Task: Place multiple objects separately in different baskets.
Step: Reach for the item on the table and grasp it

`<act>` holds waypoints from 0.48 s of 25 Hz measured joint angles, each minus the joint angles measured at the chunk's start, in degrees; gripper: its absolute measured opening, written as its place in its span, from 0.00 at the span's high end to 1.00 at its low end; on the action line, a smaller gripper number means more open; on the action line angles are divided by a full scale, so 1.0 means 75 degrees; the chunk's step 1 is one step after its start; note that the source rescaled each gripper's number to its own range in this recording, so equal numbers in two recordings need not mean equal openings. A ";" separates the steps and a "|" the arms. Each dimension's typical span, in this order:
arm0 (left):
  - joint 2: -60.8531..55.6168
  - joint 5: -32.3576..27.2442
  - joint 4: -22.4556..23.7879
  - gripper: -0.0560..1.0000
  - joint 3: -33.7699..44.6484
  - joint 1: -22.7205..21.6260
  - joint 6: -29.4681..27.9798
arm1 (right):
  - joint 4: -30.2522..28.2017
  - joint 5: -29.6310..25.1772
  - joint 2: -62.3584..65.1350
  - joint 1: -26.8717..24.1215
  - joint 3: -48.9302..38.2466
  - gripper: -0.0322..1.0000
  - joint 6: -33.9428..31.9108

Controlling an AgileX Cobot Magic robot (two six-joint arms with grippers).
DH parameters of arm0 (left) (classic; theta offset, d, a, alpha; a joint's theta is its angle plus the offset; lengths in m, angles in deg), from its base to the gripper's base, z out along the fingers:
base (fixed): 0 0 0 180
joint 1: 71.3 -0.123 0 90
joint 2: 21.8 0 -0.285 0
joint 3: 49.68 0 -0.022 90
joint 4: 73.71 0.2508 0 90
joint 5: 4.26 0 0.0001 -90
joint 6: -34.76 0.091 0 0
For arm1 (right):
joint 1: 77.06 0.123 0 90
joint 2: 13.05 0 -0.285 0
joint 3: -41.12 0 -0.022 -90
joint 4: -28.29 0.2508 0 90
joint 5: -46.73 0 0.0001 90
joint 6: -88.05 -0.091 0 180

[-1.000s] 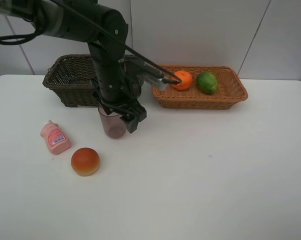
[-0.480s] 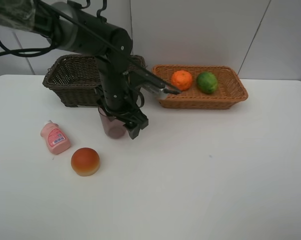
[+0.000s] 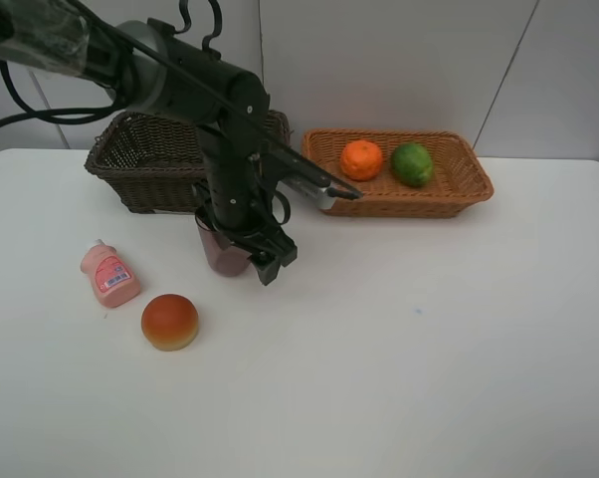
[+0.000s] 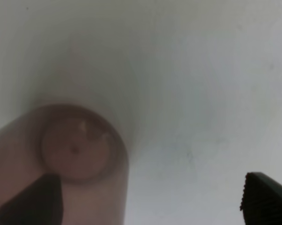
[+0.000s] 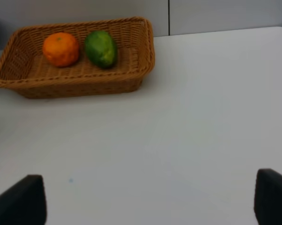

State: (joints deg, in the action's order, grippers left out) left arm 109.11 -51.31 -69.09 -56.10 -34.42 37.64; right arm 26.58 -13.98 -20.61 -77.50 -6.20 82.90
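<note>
A translucent purple cup (image 3: 223, 253) stands upright on the white table, in front of the dark brown basket (image 3: 130, 164). My left gripper (image 3: 248, 255) hangs open right over it, pointing down. In the left wrist view the cup (image 4: 75, 150) is seen from above, with one finger (image 4: 35, 197) over its rim and the other finger (image 4: 265, 197) well off to the side. A pink bottle (image 3: 108, 275) and a red-orange bun (image 3: 169, 321) lie to the cup's left. The orange (image 3: 361, 159) and green fruit (image 3: 412, 163) sit in the light tan basket (image 3: 464, 189). My right gripper (image 5: 145, 201) is open over bare table.
The two baskets stand side by side along the table's back edge. The right wrist view shows the tan basket (image 5: 131, 79) with the orange (image 5: 60, 48) and green fruit (image 5: 100, 48). The left arm's link reaches across toward the tan basket's left end.
The left arm has come down and slightly right, bringing its open gripper lower around the purple cup. Nothing else has moved.
</note>
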 joint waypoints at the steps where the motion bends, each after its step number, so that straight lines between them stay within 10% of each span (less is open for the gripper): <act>1: 0.0000 0.0000 0.0000 0.00 0.0000 0.0000 0.0000 | 0.0000 0.0000 0.0000 0.0000 0.0000 0.05 0.0000; 12: 0.0000 0.0058 0.0000 0.09 0.0000 0.0000 0.0000 | 0.0009 0.0000 0.0000 0.0000 0.0000 0.05 0.0000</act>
State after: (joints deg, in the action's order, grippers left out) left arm 109.11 -50.88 -69.09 -56.10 -34.42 37.64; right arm 26.65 -13.98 -20.61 -77.50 -6.20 82.90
